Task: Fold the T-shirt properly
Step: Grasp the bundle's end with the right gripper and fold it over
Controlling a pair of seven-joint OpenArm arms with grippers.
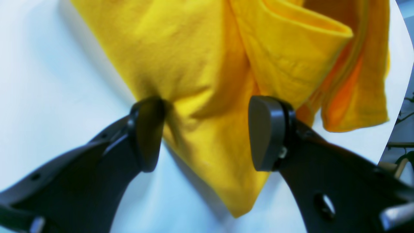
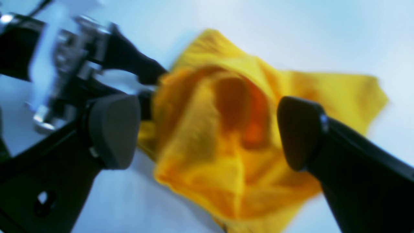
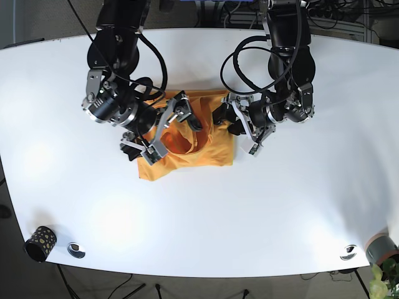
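Observation:
The yellow T-shirt [image 3: 193, 149] lies crumpled and partly bunched near the middle of the white table [image 3: 280, 205]. In the left wrist view my left gripper [image 1: 207, 132] is open, straddling a pointed fold of the T-shirt [image 1: 194, 64], and its left finger [image 1: 147, 132] touches gathered cloth. My right gripper [image 2: 207, 131] is open too, its fingers wide apart above the rumpled T-shirt [image 2: 210, 136], which looks blurred. In the base view the right gripper [image 3: 168, 128] is over the shirt's left part and the left gripper [image 3: 229, 121] is at its right edge.
A dark dotted cup [image 3: 40, 243] and a small metal disc [image 3: 76, 250] sit at the front left corner. Another disc [image 3: 348, 252] and a grey cup [image 3: 381, 249] are at the front right. Black cables [image 3: 243, 62] hang from both arms.

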